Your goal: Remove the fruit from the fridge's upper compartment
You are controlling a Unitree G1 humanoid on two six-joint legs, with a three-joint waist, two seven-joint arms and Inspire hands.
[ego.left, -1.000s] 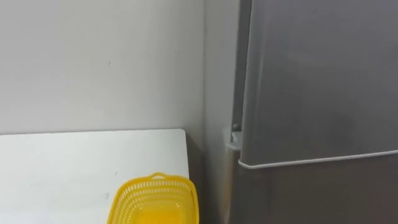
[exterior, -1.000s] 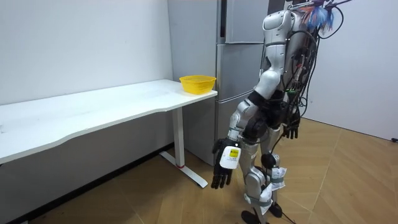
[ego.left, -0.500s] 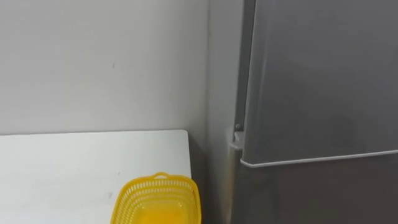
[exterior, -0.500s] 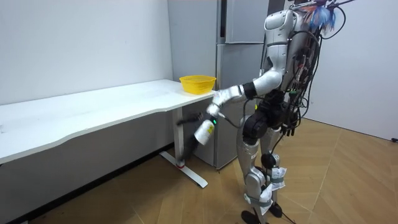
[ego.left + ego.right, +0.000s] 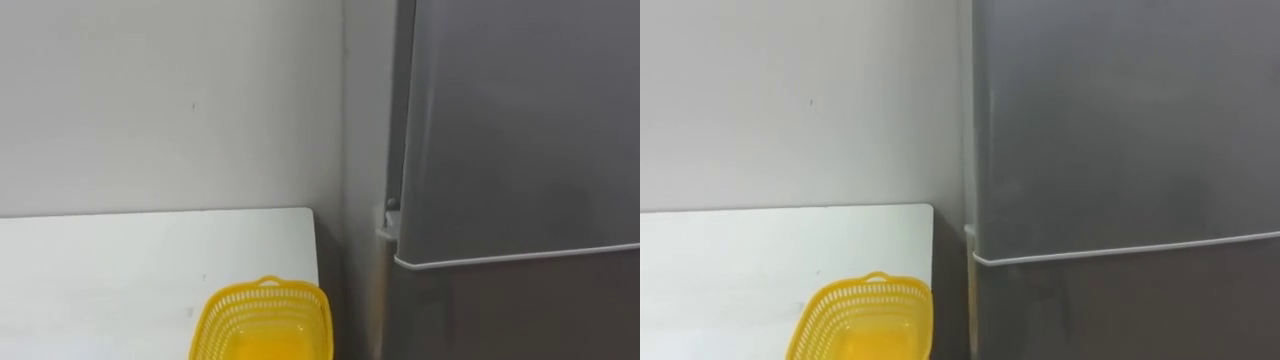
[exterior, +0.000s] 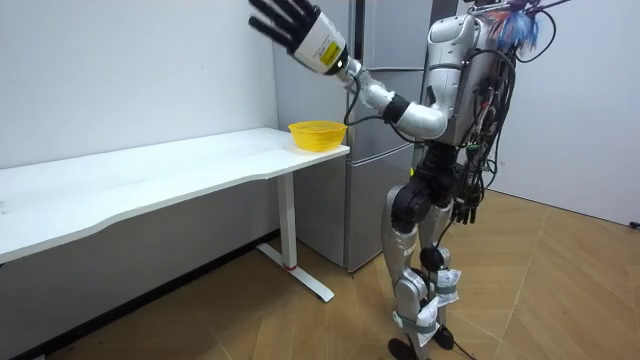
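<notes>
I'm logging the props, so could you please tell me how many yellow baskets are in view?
1. The yellow basket stands on the white table, at the end beside the fridge; the shut fridge could hide more.

Eyes facing fridge (image 5: 510,130) (close), room view sidelong

Stands upright. Holds the left arm stretched up and out toward the room view's left, with the left hand (image 6: 297,28) above table height, fingers straight and spread, gripping nothing. Lets the right hand (image 6: 466,208) hang low beside the hip, fingers loose, pointing down
</notes>
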